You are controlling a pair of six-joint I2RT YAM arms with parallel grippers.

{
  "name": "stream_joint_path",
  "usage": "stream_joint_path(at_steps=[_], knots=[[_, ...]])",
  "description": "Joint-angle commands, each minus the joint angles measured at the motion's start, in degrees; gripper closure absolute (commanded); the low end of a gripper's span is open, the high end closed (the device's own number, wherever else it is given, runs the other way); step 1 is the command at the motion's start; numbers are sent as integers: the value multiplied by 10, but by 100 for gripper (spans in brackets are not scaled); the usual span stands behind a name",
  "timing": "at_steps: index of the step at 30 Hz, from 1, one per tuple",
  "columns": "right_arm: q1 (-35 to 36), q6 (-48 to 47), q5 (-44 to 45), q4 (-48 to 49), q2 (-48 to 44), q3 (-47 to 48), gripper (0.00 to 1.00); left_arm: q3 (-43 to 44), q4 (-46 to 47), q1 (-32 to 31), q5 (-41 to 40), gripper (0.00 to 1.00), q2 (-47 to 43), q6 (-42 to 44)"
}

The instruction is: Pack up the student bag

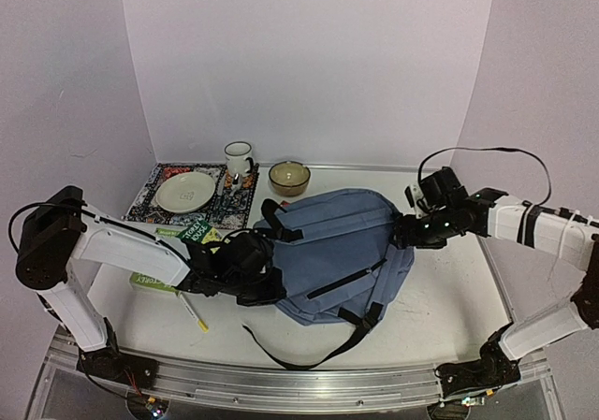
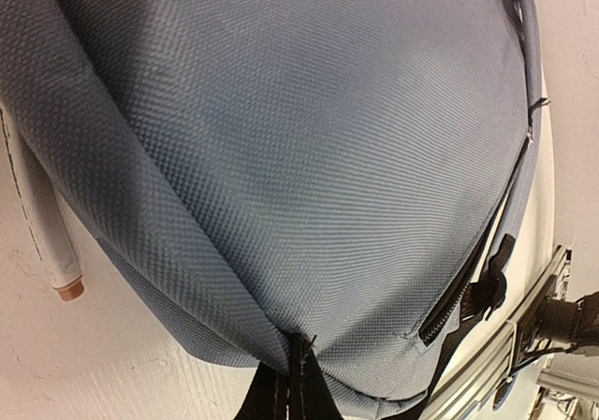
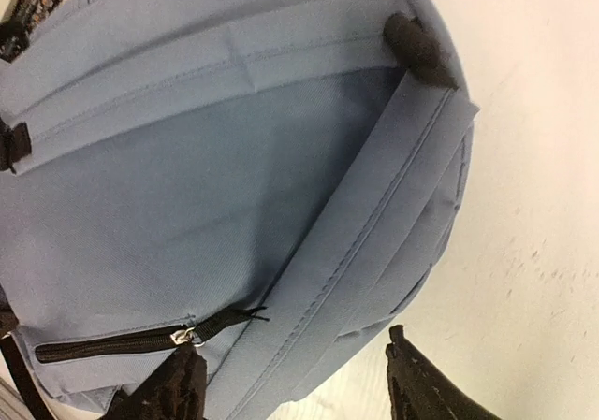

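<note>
Flanked the large soft grey-blue fabric backpack (image 1: 346, 242) on the white worktop (image 1: 449, 298), left pincer (image 1: 270, 284) closed tight, right pincer (image 1: 404, 230) spread wide.

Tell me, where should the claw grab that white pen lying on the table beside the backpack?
Grip the white pen around the middle of its barrel, coming straight down from above with one finger on each side of its thin width. It lies flat on the table, so nothing can get under it. Its far end lies close to the green book.

Pen's (image 2: 47, 233) far end beside green book
</note>
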Motion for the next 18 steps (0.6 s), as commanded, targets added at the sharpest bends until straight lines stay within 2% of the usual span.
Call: stream_joint_path(at_steps=[1,4,7,12,18], knots=[[-84,-10,-112,50,-25,-32,24,35,-27,3,-13,100,0,45],[-145,-3,-179,105,-8,-59,19,35,-29,3,-9,100,3,47],[-176,-3,-221,148,18,-70,12,35,-30,3,-4,100,6,48],[-246,-12,-289,202,73,-74,9,37,-31,3,-2,100,11,50],[-284,-25,-349,239,153,-59,3,44,-37,3,7,100,20,54]])
